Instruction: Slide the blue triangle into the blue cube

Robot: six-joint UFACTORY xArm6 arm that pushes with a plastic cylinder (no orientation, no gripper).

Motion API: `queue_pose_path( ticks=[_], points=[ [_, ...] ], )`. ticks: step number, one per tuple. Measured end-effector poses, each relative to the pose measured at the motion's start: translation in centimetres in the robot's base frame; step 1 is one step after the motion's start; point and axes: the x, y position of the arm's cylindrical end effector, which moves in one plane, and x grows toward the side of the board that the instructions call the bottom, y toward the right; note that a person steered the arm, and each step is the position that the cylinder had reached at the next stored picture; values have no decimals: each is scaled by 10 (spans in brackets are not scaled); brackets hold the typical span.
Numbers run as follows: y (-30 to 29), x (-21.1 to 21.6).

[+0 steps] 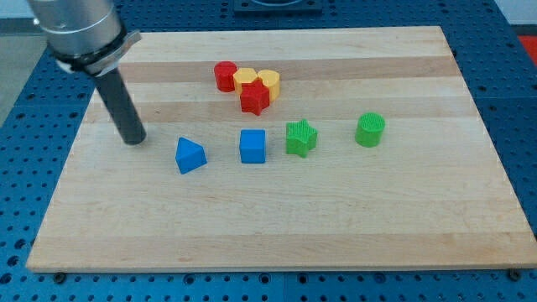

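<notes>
The blue triangle (190,155) lies on the wooden board (277,226), left of centre. The blue cube (252,146) sits a short way to its right, with a small gap between them. My tip (134,139) rests on the board to the left of the blue triangle, slightly higher in the view, apart from it.
A green star-shaped block (300,137) stands right of the blue cube, and a green cylinder (370,130) further right. Toward the view's top, a red cylinder (224,75), two yellow blocks (246,80) (268,82) and a red block (254,98) cluster together.
</notes>
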Motion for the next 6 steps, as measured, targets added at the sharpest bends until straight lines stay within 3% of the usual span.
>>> queue_pose_path(
  ticks=[1, 6],
  points=[
    [2, 27],
    [133, 30]
  ],
)
